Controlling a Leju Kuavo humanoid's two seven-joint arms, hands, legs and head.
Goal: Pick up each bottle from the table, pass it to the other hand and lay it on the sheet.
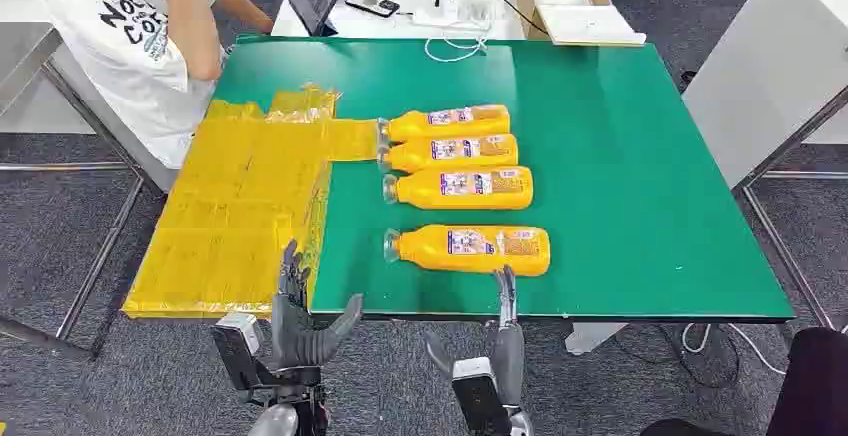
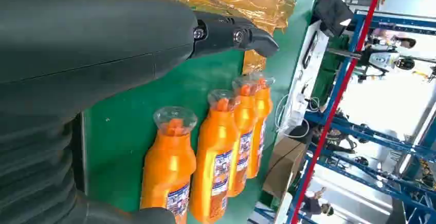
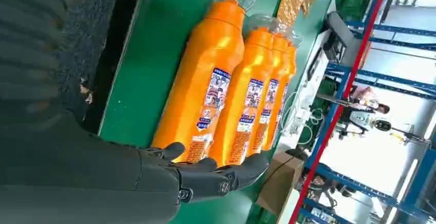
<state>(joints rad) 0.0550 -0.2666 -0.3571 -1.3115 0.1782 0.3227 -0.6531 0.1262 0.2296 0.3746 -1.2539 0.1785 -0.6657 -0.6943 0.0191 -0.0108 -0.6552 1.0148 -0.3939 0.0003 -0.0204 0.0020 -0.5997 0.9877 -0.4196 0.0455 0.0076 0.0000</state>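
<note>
While all four orange plastic bottles lie on their sides on the green-topped bench [image 1: 640, 156], none yet on the crinkled yellow plastic sheet [image 1: 240, 206], I judge the task to be at its very start: the first pick is not yet made. That sheet spreads ahead of my left hand [image 1: 300, 321] and reaches past the bench's edge on that side. My left hand is raised at the near edge of the bench, fingers apart and upright, thumb out to the side, holding nothing. My right hand [image 1: 503, 341] stands at the same edge, fingers straight and pointing forward, also holding nothing.

Just ahead of my right fingertips lies the nearest orange bottle [image 1: 470, 249], its clear cap turned toward my left hand. Beyond it, three more orange bottles [image 1: 455, 154] lie in a row, farther from both hands.

Next, I would think, my right hand must reach forward over the nearest bottle and close round its body, clear of the one beyond.
</note>
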